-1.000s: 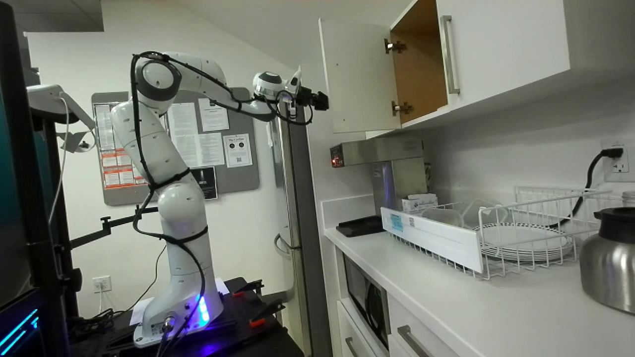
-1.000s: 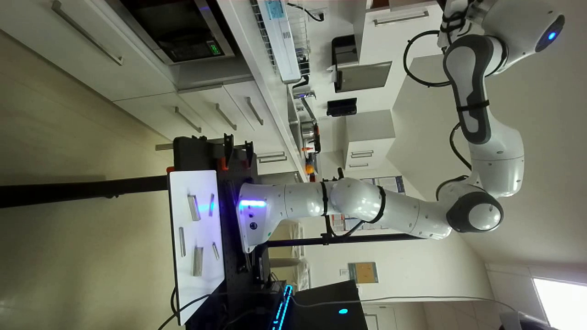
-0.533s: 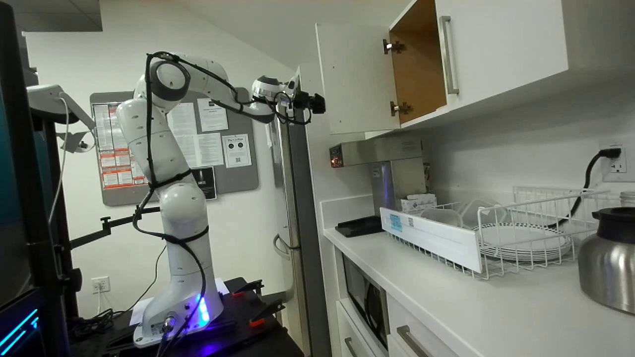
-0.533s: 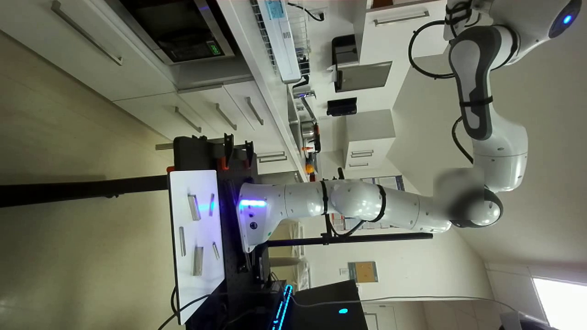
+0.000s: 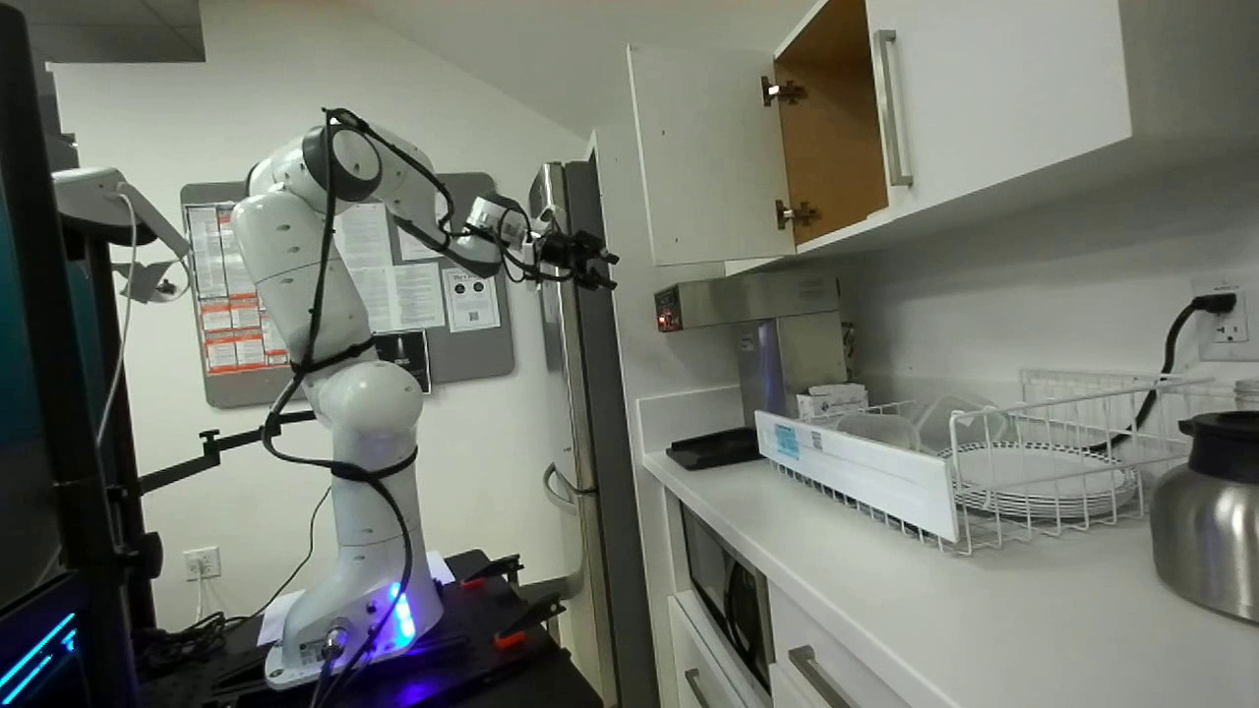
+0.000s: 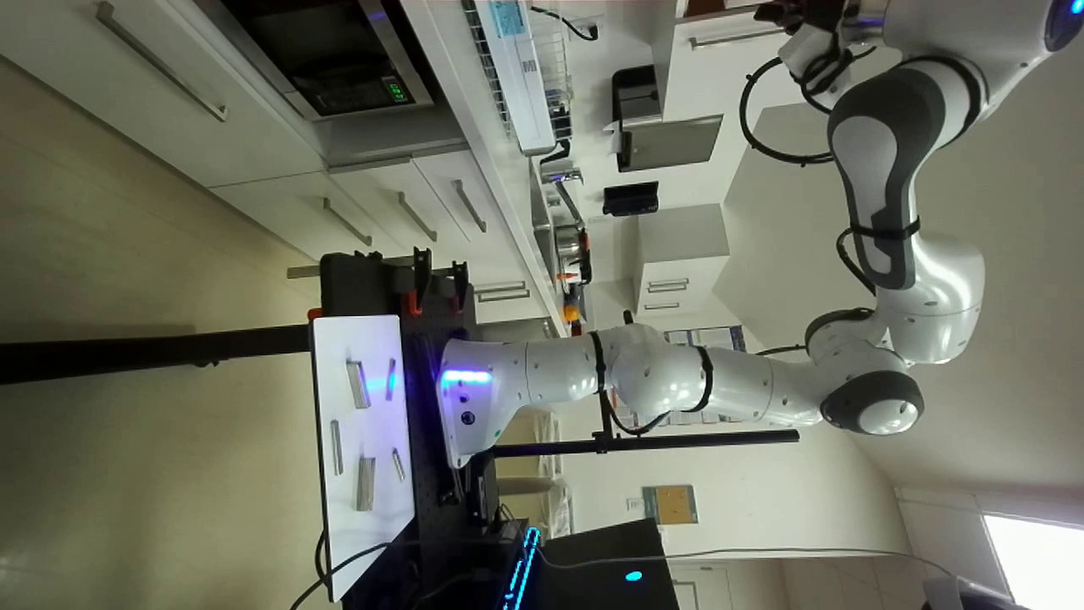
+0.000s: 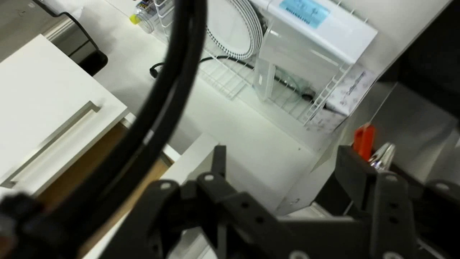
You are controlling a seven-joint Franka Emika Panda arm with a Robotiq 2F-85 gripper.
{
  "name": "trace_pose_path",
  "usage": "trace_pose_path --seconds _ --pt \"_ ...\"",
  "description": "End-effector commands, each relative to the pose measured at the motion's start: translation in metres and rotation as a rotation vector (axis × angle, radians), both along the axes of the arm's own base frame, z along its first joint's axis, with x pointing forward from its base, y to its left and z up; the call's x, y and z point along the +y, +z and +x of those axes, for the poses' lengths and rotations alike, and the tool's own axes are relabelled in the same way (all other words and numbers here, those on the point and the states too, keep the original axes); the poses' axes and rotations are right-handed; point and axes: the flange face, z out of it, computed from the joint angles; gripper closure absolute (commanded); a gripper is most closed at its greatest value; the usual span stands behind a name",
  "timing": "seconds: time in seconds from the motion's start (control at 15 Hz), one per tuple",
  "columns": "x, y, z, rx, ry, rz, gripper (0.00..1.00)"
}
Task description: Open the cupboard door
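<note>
Opening appears complete: the cupboard door point(image 5: 710, 162), a narrow, flat, smooth white panel, stands swung well out on two metal hinges point(image 5: 786, 93), exposing the wood-brown cupboard interior point(image 5: 834, 147). It hangs above the smooth white table point(image 5: 885, 580), near the corner closest to the tall silver-grey refrigerator point(image 5: 610, 423). The black, angular fingers point(image 7: 218, 162) are spread wide, gripping nothing, apart from the door. Likely remaining: withdraw the white jointed arm point(image 5: 374, 403).

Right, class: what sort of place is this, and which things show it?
Probably a shared kitchen, perhaps a workplace one: a microwave, plates in a white rack and a notice board.
</note>
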Motion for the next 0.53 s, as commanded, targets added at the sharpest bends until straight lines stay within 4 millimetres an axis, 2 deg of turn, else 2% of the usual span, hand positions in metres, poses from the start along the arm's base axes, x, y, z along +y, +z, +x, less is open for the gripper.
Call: trace_pose_path --seconds 0.0,0.2,0.47 --pt "0.025 0.016 -0.029 0.148 0.116 0.022 0.0" --pt "0.017 0.048 -0.046 0.262 0.214 0.162 0.0" --pt "-0.026 0.094 -0.081 0.427 0.276 0.306 0.0"
